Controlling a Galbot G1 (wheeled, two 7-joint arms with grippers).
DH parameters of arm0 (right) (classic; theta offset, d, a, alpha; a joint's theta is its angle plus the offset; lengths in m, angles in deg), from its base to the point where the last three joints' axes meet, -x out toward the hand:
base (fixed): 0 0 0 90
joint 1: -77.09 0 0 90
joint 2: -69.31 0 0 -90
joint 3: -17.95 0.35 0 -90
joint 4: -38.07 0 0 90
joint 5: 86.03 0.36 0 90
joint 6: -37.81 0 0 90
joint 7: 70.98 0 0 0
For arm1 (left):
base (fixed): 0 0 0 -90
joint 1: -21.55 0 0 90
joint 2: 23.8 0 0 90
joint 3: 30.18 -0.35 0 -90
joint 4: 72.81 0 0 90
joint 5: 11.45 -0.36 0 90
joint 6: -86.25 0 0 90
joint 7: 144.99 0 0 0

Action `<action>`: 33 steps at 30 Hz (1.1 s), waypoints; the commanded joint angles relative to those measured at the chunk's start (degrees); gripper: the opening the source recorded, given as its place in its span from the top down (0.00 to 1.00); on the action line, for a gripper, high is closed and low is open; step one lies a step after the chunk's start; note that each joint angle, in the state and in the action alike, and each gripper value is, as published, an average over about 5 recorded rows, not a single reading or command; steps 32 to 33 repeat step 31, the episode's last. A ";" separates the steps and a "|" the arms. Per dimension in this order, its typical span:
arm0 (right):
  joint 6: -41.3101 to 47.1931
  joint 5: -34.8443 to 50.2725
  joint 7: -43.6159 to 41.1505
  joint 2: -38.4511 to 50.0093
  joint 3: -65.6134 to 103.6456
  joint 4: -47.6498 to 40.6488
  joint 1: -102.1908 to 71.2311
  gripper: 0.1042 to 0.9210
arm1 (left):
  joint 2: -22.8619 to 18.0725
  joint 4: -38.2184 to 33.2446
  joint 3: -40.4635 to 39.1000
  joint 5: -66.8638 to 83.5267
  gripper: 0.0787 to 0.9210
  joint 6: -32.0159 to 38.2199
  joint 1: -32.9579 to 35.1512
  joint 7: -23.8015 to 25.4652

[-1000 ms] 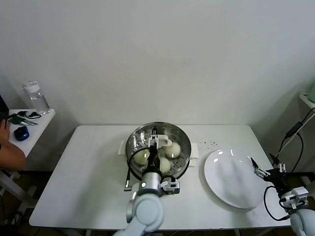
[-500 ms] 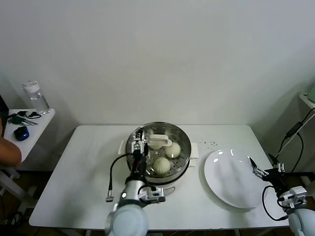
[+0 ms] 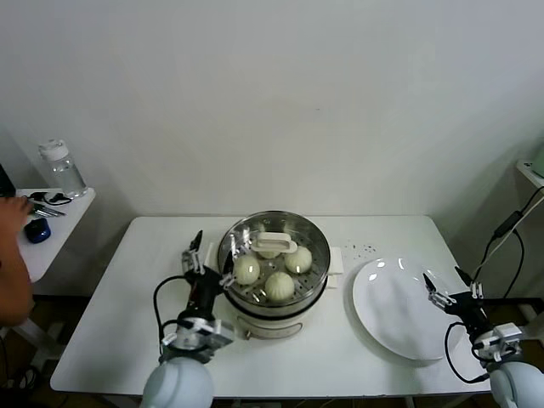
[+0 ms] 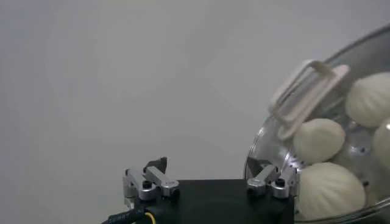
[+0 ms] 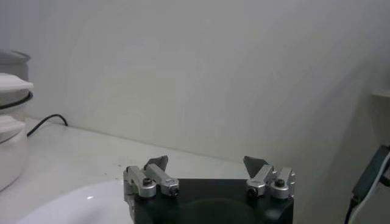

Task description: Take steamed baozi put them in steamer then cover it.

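The steel steamer [image 3: 274, 299] stands on its white pot base at the table's middle. The clear glass cover [image 3: 316, 246] rests on it, its white handle [image 3: 276, 245] at the centre. Several cream baozi [image 3: 279, 286] show through the glass. My left gripper [image 3: 212, 252] is open and empty, just left of the steamer. In the left wrist view the gripper [image 4: 210, 169] sits beside the cover's handle [image 4: 308, 91] and the baozi [image 4: 318, 140]. My right gripper [image 3: 444, 281] is open and empty over the plate's right edge; it also shows in the right wrist view [image 5: 207, 164].
A large white plate [image 3: 395, 310] lies right of the steamer and shows in the right wrist view [image 5: 73, 207]. A side table [image 3: 51, 225] at far left holds a bottle [image 3: 61, 166]. A person's arm [image 3: 13, 263] is beside it. A black cable [image 3: 501, 234] hangs at far right.
My left gripper has let go of the cover's handle and drawn back leftward off the steamer. The cover stays on the steamer. The right gripper has shifted slightly.
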 commanded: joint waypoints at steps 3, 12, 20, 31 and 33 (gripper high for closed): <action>-0.13 0.39 0.01 -0.54 -0.03 0.37 -0.48 0.12 | -1.39 8.81 14.04 41.44 0.12 14.01 3.30 -8.77; -1.35 1.87 -0.49 -0.78 0.94 0.89 -1.66 0.12 | -1.17 13.23 14.62 45.33 0.12 18.09 5.05 -8.23; -2.11 2.96 -0.59 -1.16 1.61 0.73 -1.97 0.12 | -1.23 13.31 15.22 45.88 0.12 19.63 6.18 -7.80; -2.77 2.97 -0.74 -2.03 2.24 0.57 -2.51 0.12 | -1.27 12.97 15.17 45.67 0.12 20.46 6.77 -7.07; -2.77 2.97 -0.74 -2.03 2.24 0.57 -2.51 0.12 | -1.27 12.97 15.17 45.67 0.12 20.46 6.77 -7.07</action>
